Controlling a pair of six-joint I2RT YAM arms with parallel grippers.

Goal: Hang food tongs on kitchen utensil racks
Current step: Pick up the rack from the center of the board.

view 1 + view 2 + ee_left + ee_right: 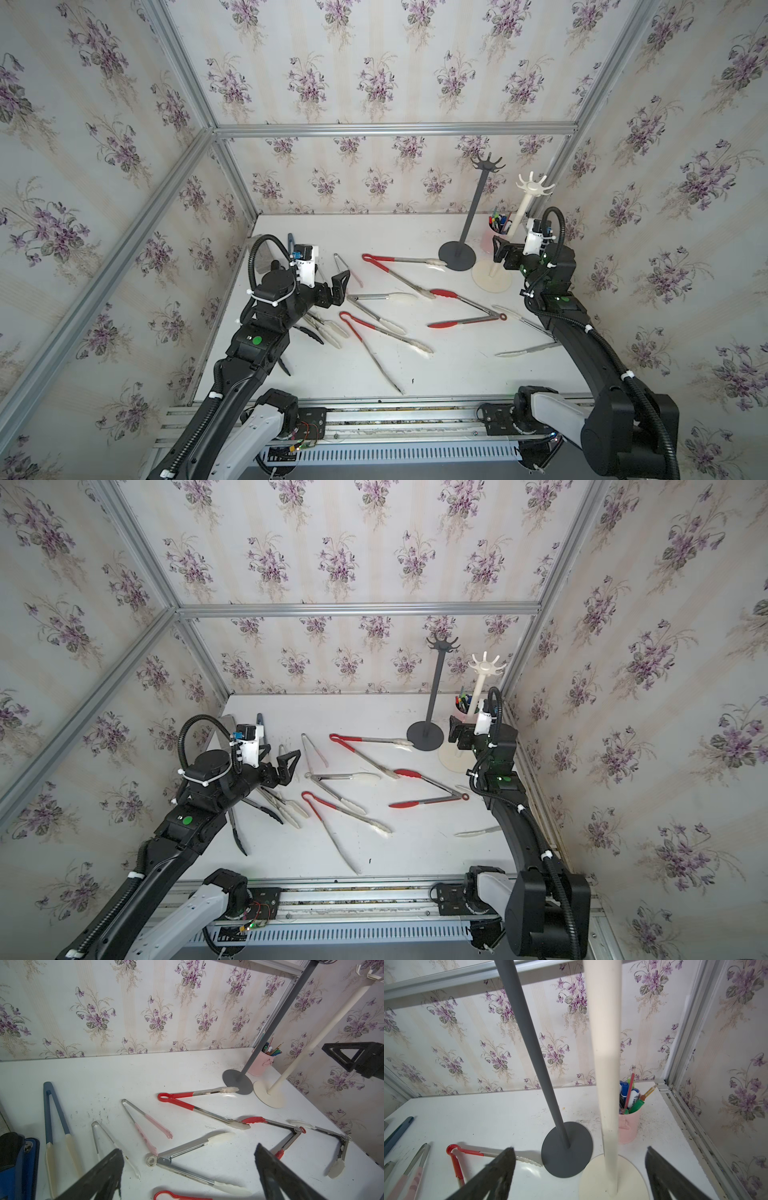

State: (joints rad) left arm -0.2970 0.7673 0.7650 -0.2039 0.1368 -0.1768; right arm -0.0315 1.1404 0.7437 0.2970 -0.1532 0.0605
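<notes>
On the scuffed white table [457,374] lie V-shaped steel tongs [374,296]; left hand [188,1150] and right hand [579,1149] spread wide.

Top views high overhead, looking down on whole table [457,374], wrist views low, both facing the grey rack [230,1080]

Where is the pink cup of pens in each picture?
Top view: pink cup at the far right corner, behind the white rack's pole.
Top view: same corner, same spot.
Left wrist: just behind the grey rack's pole.
Right wrist: behind the white pole.
Shared landmark: the grey rack's round base.
</notes>
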